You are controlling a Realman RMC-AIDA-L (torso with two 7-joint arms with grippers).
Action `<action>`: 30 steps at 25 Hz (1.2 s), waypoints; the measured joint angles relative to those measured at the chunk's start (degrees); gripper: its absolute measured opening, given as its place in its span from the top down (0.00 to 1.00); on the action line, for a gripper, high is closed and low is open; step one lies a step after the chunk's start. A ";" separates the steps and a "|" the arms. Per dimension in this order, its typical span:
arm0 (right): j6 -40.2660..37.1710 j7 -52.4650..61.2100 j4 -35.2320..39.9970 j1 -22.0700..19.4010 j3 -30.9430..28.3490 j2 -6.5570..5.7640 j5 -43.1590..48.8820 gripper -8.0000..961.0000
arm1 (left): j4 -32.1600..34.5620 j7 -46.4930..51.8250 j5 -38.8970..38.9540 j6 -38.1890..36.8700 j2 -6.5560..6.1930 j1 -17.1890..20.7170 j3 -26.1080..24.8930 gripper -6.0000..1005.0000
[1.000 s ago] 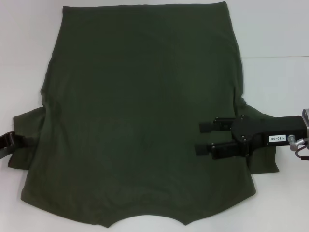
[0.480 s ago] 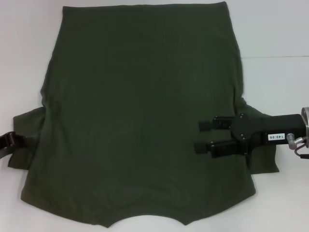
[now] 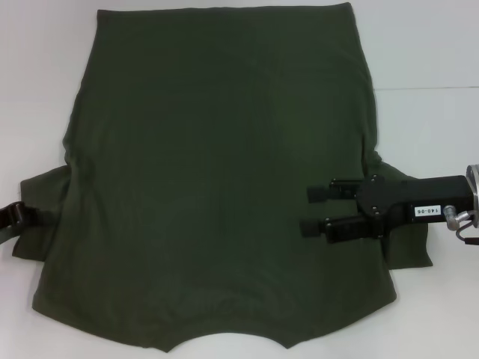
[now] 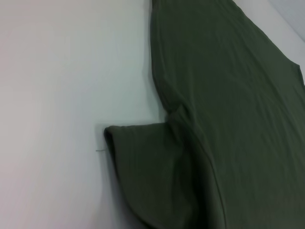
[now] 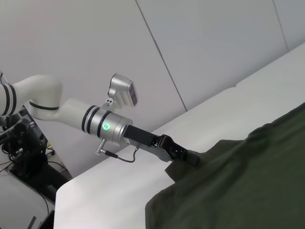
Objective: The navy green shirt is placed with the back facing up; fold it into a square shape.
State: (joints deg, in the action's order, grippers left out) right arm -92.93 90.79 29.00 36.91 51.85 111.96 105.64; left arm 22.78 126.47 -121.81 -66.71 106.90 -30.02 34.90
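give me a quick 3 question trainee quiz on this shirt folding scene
1. True or false: cream lettering shows on the upward side of the navy green shirt.
2. Which sleeve is the left gripper at? A) the robot's left sleeve B) the robot's right sleeve C) neither, it is over the hem
3. Fill in: the right gripper hovers over the shirt body with its two fingers ____.

Key
1. False: the side facing up is plain.
2. A: it sits at the edge of the left sleeve, as the right wrist view shows.
3. Apart: the two fingers lie parallel with a gap between them and nothing held.
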 joint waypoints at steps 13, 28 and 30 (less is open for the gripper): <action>0.76 0.04 0.05 0.41 -0.50 0.09 0.00 0.05 | 0.23 0.53 0.03 -0.68 -0.12 -0.15 -0.48 0.97; 1.41 -0.48 -0.09 0.78 -0.10 0.44 0.00 0.05 | 0.40 0.72 -0.01 -0.77 -0.57 0.07 -0.18 0.97; 1.66 -0.30 -0.09 0.92 -0.08 0.61 0.00 0.05 | 0.41 0.56 -0.01 -0.79 -0.57 0.07 -0.34 0.97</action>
State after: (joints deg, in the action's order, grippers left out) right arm -91.26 90.49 28.91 37.83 51.77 112.57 105.64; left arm 23.19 127.03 -121.82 -67.50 106.33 -29.96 34.56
